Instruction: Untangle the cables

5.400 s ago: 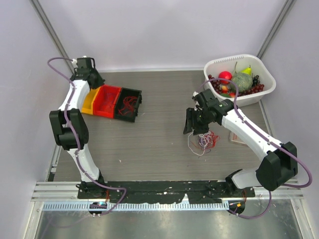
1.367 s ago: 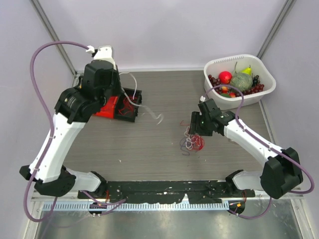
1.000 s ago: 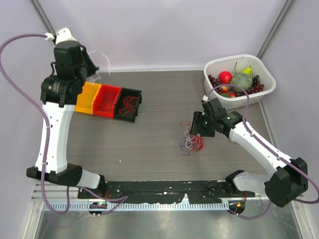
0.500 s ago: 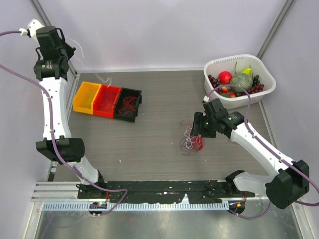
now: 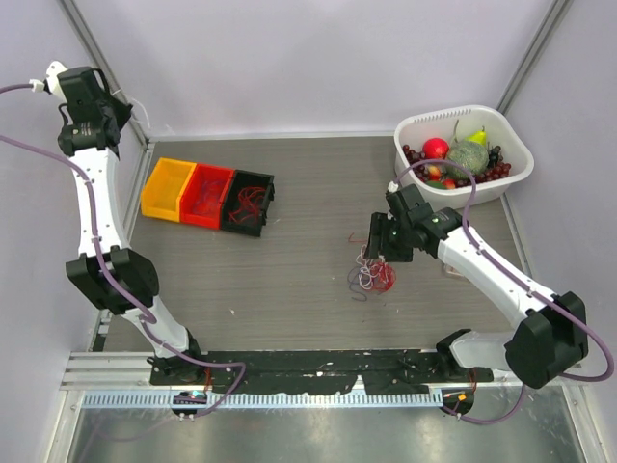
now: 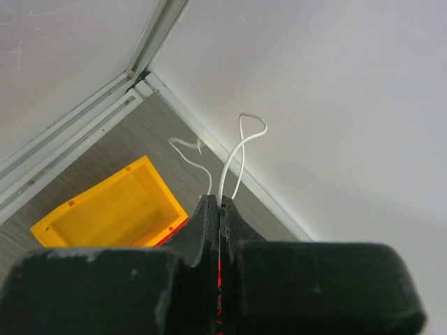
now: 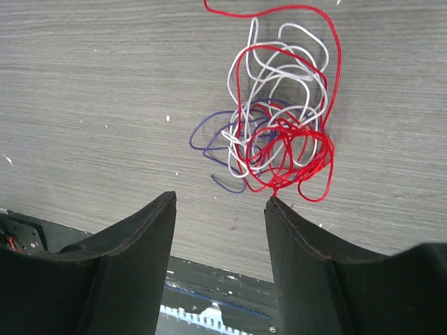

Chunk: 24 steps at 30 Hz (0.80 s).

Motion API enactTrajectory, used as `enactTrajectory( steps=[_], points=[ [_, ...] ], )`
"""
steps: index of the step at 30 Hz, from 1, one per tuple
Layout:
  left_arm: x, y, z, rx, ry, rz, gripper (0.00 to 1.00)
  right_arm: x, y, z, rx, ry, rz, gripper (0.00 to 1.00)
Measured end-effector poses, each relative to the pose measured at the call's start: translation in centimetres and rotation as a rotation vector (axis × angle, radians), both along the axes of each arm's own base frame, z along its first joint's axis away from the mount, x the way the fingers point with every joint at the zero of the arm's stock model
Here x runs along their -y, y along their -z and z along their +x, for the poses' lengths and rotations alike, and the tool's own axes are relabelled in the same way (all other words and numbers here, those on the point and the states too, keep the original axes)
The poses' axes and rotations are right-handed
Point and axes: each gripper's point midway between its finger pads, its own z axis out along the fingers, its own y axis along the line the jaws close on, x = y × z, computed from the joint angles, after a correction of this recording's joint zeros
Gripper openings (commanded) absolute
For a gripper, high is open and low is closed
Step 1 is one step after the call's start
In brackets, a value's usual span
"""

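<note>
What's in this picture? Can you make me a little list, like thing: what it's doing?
Left claw: shut on a white cable, held up high near the far left corner
Right claw: open, low over the tangle
Tangle of cables: red, white and purple loops lying on the table
Bins in a row: yellow bin, red bin, black bin with red wires inside
White basket: fruit inside, far right

The white wire vanishes between the pressed-together tips of the left pincer. Ahead of the right pincer, one red loop of the cables runs off-frame.
</note>
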Motion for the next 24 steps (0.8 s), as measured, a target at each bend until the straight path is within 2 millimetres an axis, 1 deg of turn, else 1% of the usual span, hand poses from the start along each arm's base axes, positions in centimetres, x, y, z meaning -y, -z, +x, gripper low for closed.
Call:
enactTrajectory(
  steps=[3, 7, 14, 18, 20, 24],
  points=[
    [-0.7, 1.4, 0.4, -0.026, -0.007, -0.01, 0.0, -0.2, 0.0, 0.7, 0.002, 0.002, 0.0, 0.59],
    [-1.0, 2.2, 0.6, -0.041, -0.005, -0.015, 0.0, -0.1, -0.1, 1.0, 0.006, 0.006, 0.0, 0.59],
    [-0.9, 2.3, 0.7, -0.044, 0.004, -0.008, 0.0, 0.0, 0.4, 1.4, -0.014, 0.011, -0.009, 0.59],
    [-1.0, 2.5, 0.6, -0.051, 0.005, 0.001, 0.0, 0.0, 0.3, 1.9, -0.009, 0.007, -0.014, 0.59],
    [-1.1, 3.0, 0.6, -0.063, 0.006, 0.005, 0.0, 0.0, 0.3, 1.9, -0.009, 0.005, -0.014, 0.59],
    [-1.4, 4.9, 0.5, -0.105, 0.002, -0.001, 0.0, 0.0, 0.4, 1.9, -0.014, 0.004, -0.01, 0.59]
  ],
)
